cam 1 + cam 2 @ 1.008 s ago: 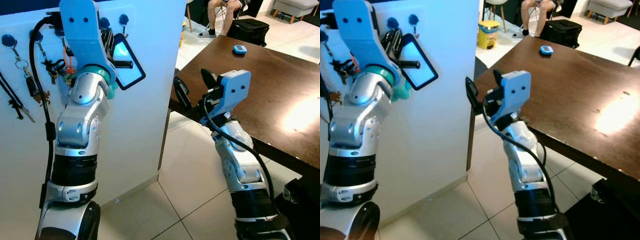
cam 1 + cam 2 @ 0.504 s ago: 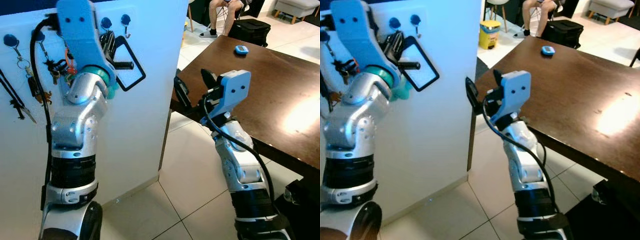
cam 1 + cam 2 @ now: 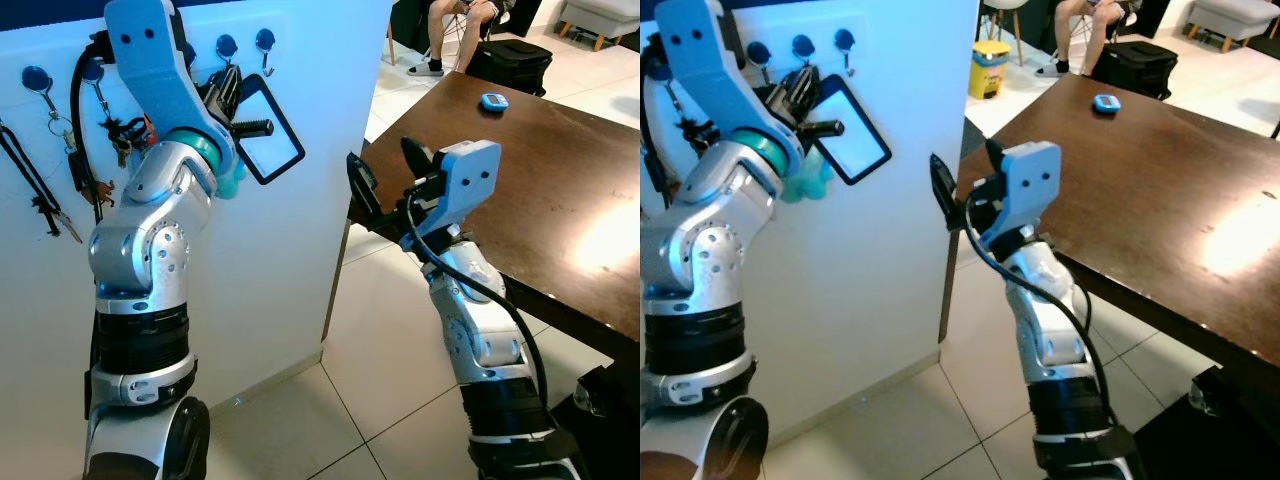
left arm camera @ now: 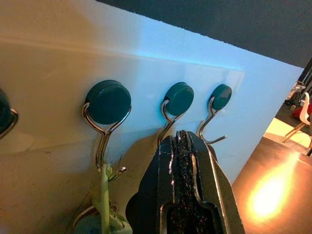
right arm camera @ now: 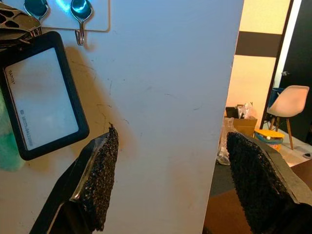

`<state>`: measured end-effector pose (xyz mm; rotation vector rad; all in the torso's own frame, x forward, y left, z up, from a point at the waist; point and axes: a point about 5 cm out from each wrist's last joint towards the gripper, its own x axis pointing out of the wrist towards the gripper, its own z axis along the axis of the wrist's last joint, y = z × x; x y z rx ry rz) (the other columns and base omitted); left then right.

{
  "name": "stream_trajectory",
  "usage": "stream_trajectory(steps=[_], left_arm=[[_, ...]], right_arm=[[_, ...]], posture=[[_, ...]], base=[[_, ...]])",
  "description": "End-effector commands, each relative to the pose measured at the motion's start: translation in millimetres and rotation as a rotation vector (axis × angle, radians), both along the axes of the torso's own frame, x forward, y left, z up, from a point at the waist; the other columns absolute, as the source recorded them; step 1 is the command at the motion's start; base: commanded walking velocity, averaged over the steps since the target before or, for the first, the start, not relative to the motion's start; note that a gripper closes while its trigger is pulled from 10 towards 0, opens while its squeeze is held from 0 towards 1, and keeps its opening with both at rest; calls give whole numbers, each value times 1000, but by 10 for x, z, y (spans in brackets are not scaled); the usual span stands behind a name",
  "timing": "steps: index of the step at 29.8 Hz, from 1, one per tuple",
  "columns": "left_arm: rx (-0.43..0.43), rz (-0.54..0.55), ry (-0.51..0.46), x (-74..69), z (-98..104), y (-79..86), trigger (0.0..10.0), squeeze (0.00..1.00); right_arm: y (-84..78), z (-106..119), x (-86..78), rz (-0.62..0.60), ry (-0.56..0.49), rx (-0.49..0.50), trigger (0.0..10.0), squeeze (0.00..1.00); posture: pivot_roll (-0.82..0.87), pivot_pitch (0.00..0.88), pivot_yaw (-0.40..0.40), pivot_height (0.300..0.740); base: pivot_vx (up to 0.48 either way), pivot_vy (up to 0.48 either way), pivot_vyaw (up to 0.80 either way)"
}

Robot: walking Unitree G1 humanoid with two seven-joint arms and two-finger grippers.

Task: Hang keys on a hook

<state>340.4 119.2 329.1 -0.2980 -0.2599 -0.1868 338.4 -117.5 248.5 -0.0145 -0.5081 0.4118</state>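
The key bunch has a black-framed card holder [image 3: 266, 131]; a teal fluffy charm [image 3: 232, 186] with a pale green cord [image 4: 104, 192] hangs apart on a teal-capped hook. The bunch is held in my left gripper at the white panel [image 3: 300, 250]. My left gripper [image 4: 183, 140] is raised against the panel just below the neighbouring hook [image 4: 178, 99], and its fingers are shut on the top of the card holder. The card holder hangs tilted from that gripper [image 3: 226, 88]. My right gripper [image 3: 388, 172] stands open at the panel's corner, facing it with nothing between its fingers.
Other keys [image 3: 112, 135] and dark tools [image 3: 42, 200] hang on hooks further left. A third hook [image 4: 217, 100] is bare. A brown table [image 3: 540, 190] with a small blue object [image 3: 493, 101] fills the right. A seated person [image 3: 452, 25], a black bag [image 3: 512, 60] and a yellow bin [image 3: 990, 62] lie beyond.
The whole view has shifted as the camera moved. Relative to the panel, my left arm has swung a little to the left while the key bunch stays by the hooks. The right arm is unchanged.
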Motion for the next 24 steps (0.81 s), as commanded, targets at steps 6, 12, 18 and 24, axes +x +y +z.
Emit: stream_trajectory(steps=[6,12,18,24], left_arm=[[18,-77,203,68,-363,-115,10000,1000],[16,-86,208,57,-356,-126,10000,1000],[14,-81,200,36,-347,-116,10000,0],[65,-83,65,-95,-281,-112,10000,0]], right_arm=[[7,-39,-9,-2,8,-9,10000,0],[5,-38,-9,-2,8,-8,10000,0],[5,-38,-9,-2,8,-8,10000,0],[7,-35,-15,-3,8,-7,10000,0]], posture=[[-36,74,78,740],[-36,74,77,740],[-36,75,77,740],[-37,77,78,740]], base=[[0,0,0],[0,0,0],[0,0,0],[0,0,0]])
